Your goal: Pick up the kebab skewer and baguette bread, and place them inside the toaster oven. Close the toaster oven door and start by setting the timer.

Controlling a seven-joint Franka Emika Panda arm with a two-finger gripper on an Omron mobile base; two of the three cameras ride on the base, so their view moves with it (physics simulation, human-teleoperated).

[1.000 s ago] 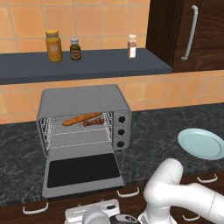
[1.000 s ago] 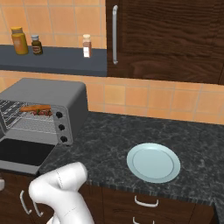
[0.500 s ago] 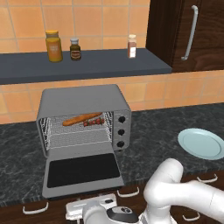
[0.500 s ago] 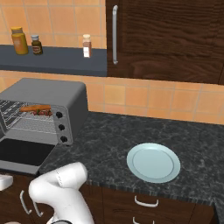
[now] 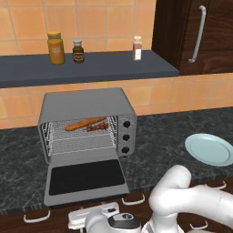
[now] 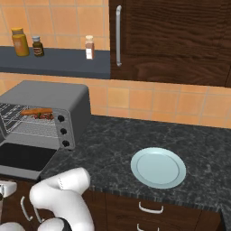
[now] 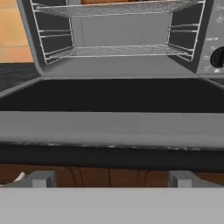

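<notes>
Both foods, baguette (image 5: 85,123) and skewer (image 5: 97,127), sit on the oven (image 5: 86,119) rack. My claw (image 5: 93,217) hangs wide, empty, below the dropped door (image 5: 85,177). Next I lift it shut.

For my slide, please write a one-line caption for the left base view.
Baguette and kebab skewer lie on the rack of the toaster oven, its door folded down open.

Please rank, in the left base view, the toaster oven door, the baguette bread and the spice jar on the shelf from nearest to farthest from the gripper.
1. toaster oven door, folded down just ahead of the gripper.
2. baguette bread, on the rack inside the toaster oven.
3. spice jar, up on the shelf, to the right.
</notes>
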